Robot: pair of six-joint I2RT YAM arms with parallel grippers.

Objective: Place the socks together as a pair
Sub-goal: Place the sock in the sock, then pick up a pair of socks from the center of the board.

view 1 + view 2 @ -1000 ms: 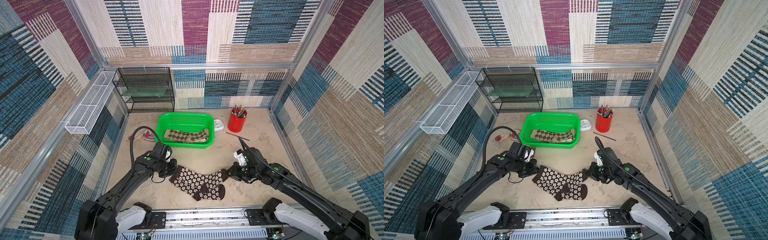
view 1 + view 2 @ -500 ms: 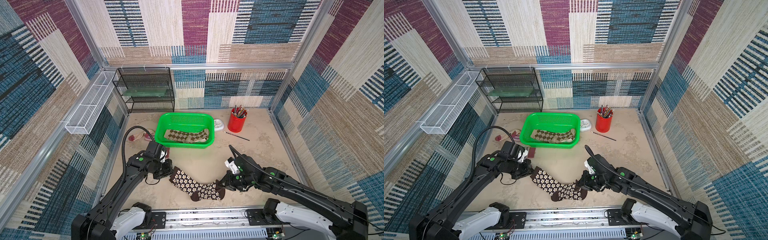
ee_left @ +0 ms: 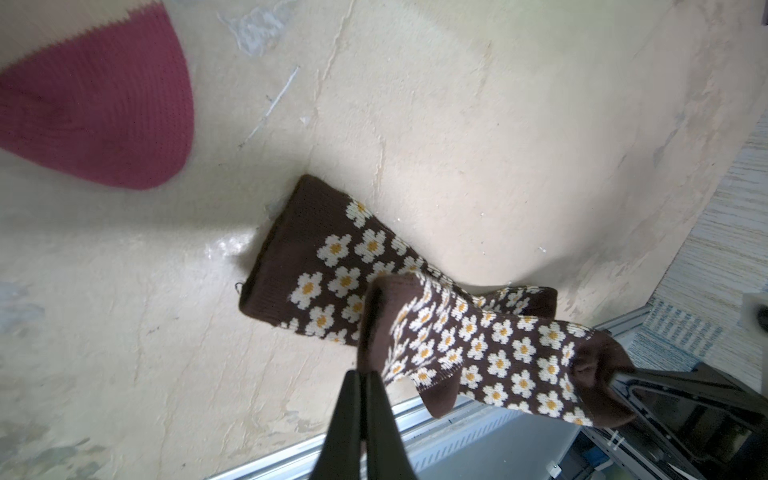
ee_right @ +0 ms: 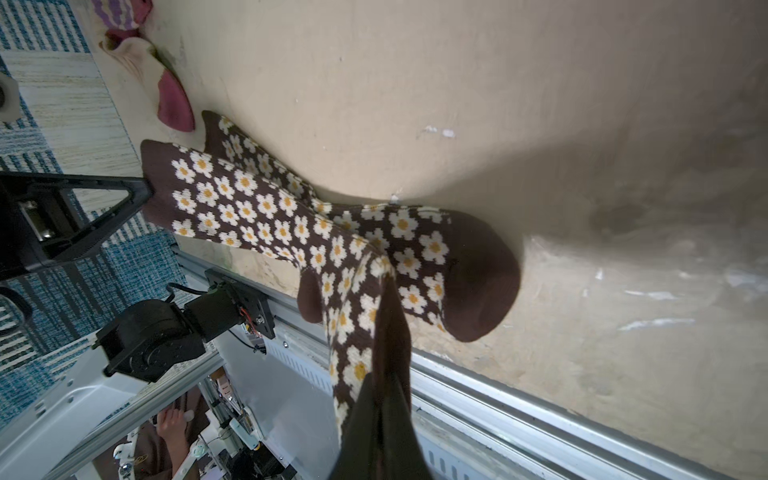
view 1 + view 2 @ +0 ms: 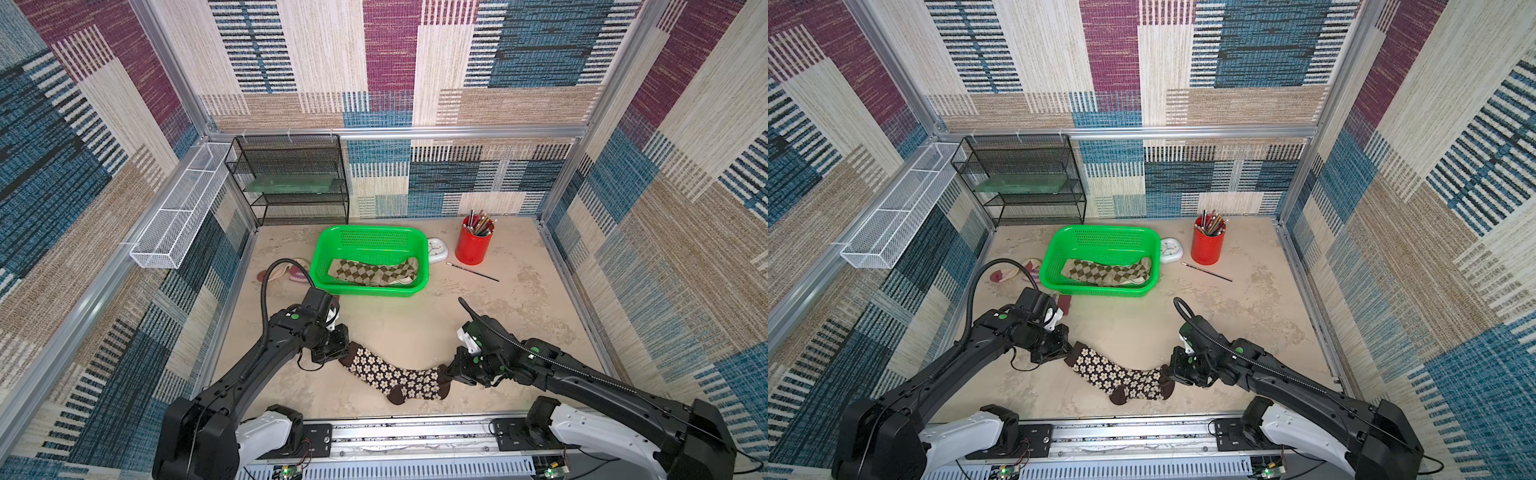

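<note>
**A:** How should the laying-down have been done?

**B:** I'd have lowered both ends level, cuff over cuff and toe over toe, then let go together. A stretched knit would likely spring back if one end dropped first.

**A:** And the grips?

**B:** The left gripper [image 3: 365, 374] was clenched on the upper daisy sock's [image 4: 249, 199] cuff, and the right gripper [image 4: 384, 291] was clenched on its toe. The lower daisy sock [image 4: 432, 249] lay on the table [image 5: 415, 332] at six o'clock, just beneath. Toward twelve sat the green basket [image 5: 370, 229] with an argyle sock [image 5: 374, 272] in it.
</note>
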